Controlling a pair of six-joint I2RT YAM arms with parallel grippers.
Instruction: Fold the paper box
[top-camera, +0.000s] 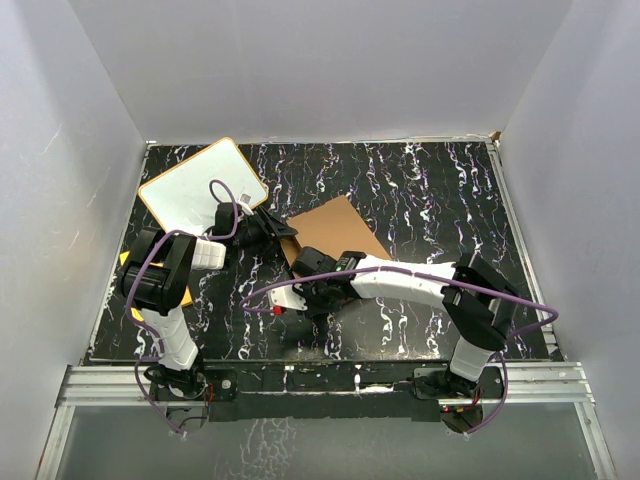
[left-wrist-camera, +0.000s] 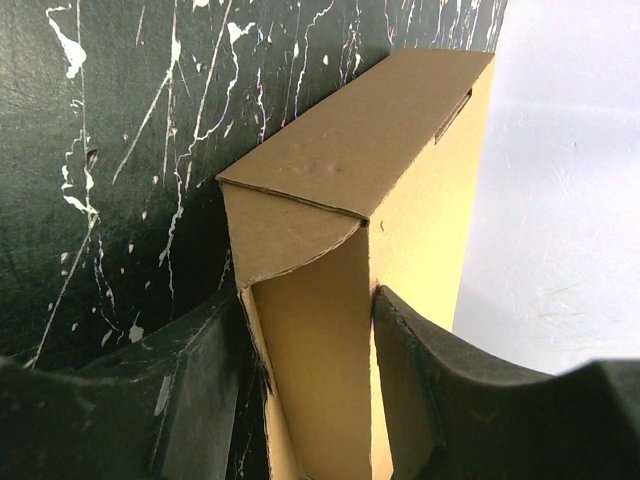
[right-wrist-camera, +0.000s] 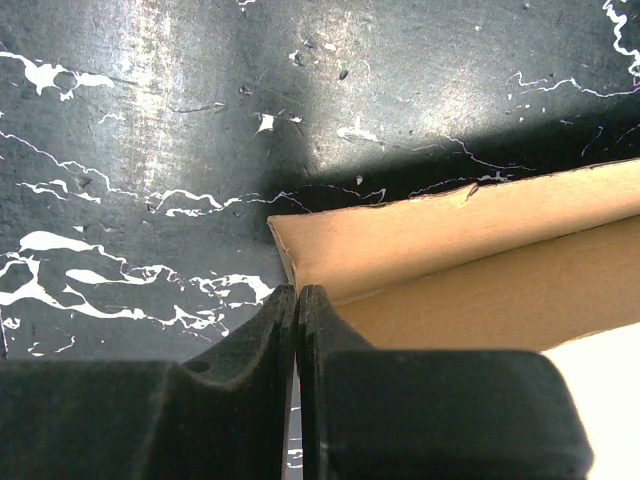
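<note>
The left gripper (left-wrist-camera: 308, 300) clamps the paper box (left-wrist-camera: 350, 150), which runs away toward 1 o'clock, while the right gripper (right-wrist-camera: 298, 292), pinched shut on a thin cardboard flap, has the box's corner at 1 o'clock.

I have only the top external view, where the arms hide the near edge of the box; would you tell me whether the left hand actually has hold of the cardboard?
Observer: Yes. In the left wrist view the left hand is closed on a folded-up wall of the paper box, with one finger against each face.
Operator: Thank you. Is the right hand holding anything?
Observer: Yes, a thin flap of the box. Its wrist view shows the right hand shut, its fingers pressed together with the edge of the flap between them.
Operator: Where is the box from there?
Observer: A corner of the box lies just beyond those fingertips and runs off to the right.
</note>
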